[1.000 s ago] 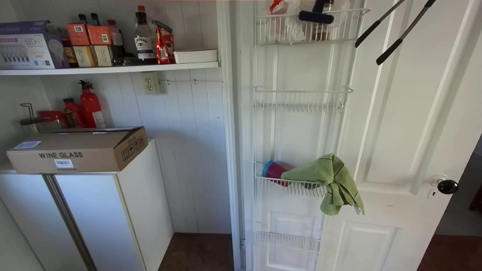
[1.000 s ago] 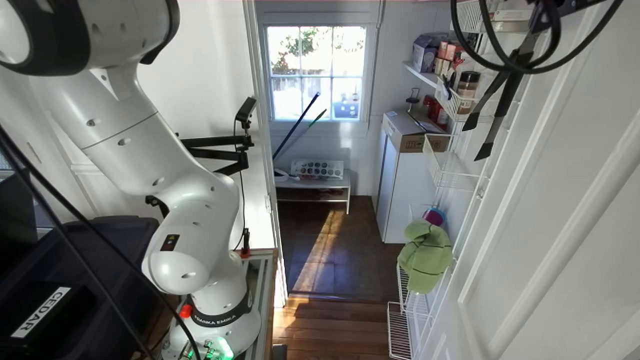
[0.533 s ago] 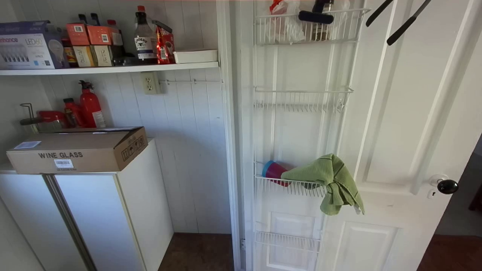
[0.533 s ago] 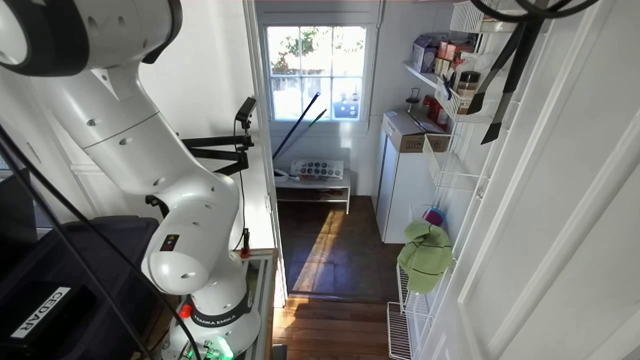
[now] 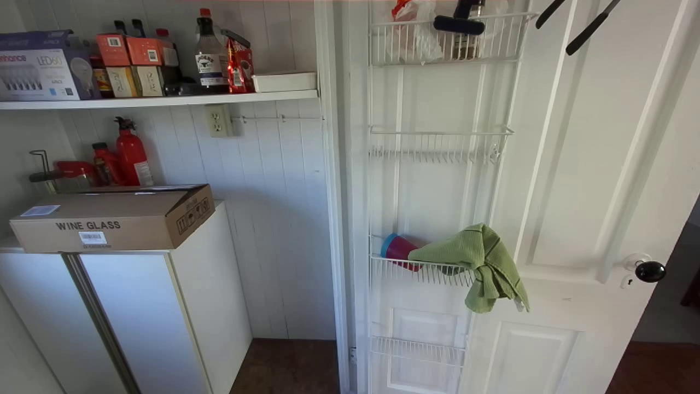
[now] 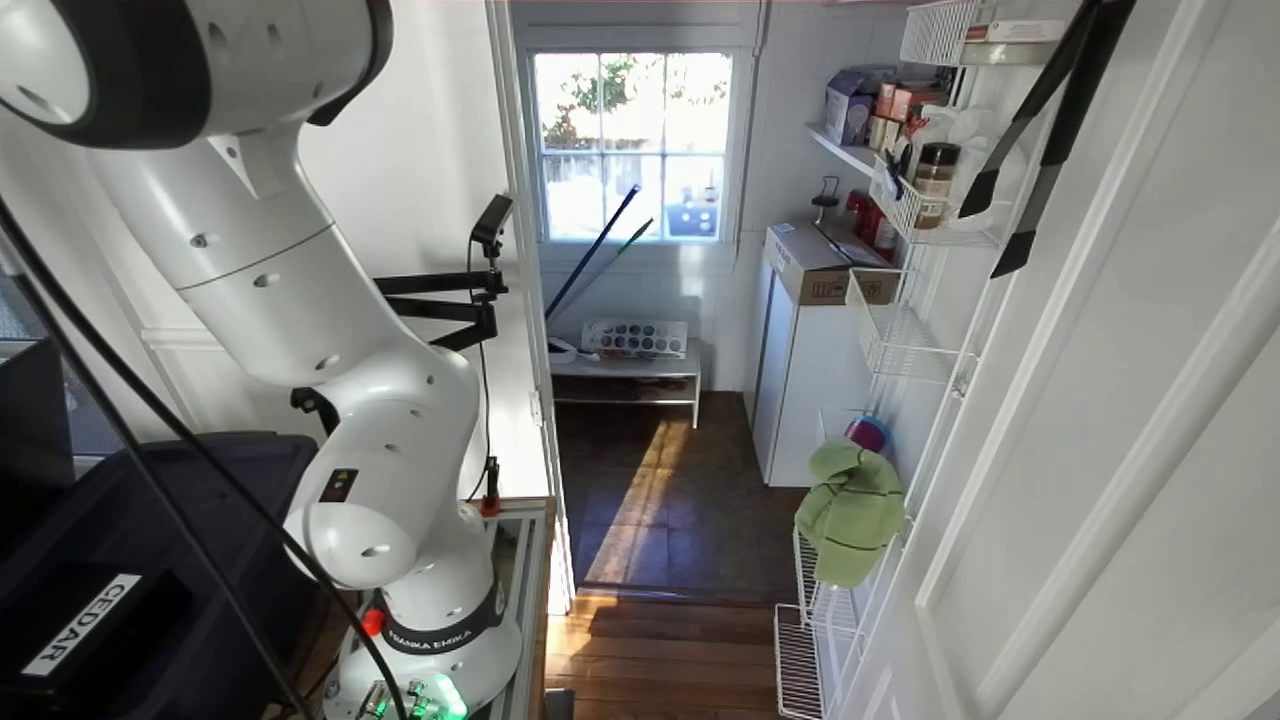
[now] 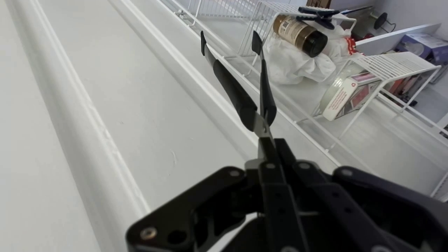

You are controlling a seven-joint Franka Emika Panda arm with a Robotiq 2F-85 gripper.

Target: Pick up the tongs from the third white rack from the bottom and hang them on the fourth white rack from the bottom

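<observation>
The black tongs [image 7: 233, 91] are held at their joined end by my gripper [image 7: 273, 141], which is shut on them in the wrist view. Their two arms point away and are slightly spread. The tongs hang tips down beside the door, right of the fourth white rack [image 5: 506, 41], in an exterior view [image 5: 589, 34]; they also show in an exterior view [image 6: 1086, 95]. The fourth rack also shows in the wrist view [image 7: 254, 29], past the tips. The third white rack [image 5: 441, 133] is below it, with nothing seen on it. My gripper is out of both exterior views.
The fourth rack holds a spice jar [image 7: 299, 33], a plastic bag [image 7: 294, 66] and a dark tool [image 7: 323, 16] over its front. A higher rack [image 6: 940, 35] holds boxes. A green towel [image 5: 481, 257] and cup [image 5: 399, 249] are on the second rack. The door [image 6: 1150, 400] is close by.
The tongs have moved up and to the right in both exterior views, still held. The gripper and its black cable have left the top of an exterior view. The racks have not moved.
</observation>
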